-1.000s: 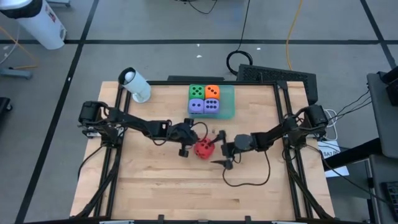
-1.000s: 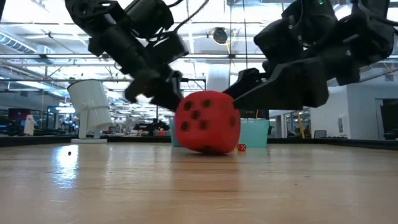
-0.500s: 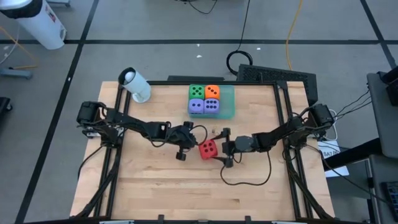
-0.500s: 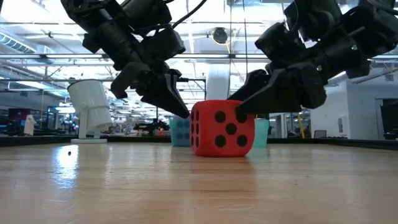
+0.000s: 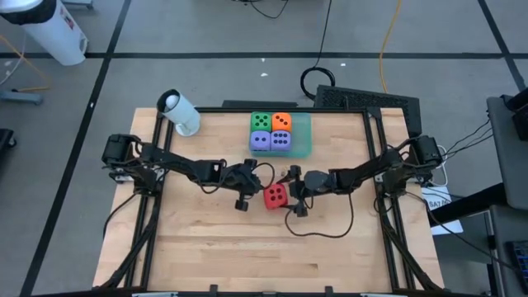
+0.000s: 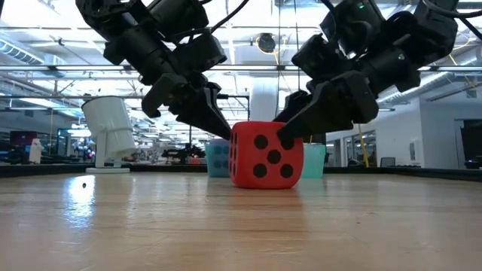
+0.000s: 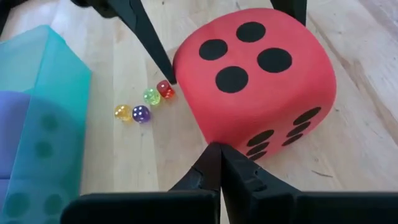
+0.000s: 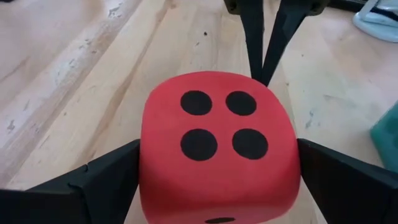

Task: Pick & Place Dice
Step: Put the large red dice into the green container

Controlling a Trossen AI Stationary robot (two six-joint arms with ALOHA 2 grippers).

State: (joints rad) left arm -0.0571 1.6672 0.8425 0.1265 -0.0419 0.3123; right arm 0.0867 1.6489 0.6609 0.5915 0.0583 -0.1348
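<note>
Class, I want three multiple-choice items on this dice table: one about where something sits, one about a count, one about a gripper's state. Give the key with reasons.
1. Where is the red die?
A. in the green tray
B. on bare wood between both grippers
C. beside the white cylinder

2. How many dice sit in the green tray?
A. two
B. four
C. five

3. The right gripper is
A. open around the red die
B. shut beside it
C. off the table

Key: B, the die rests on the wood; B, green, orange and two purple; A, its fingers flank the die.
</note>
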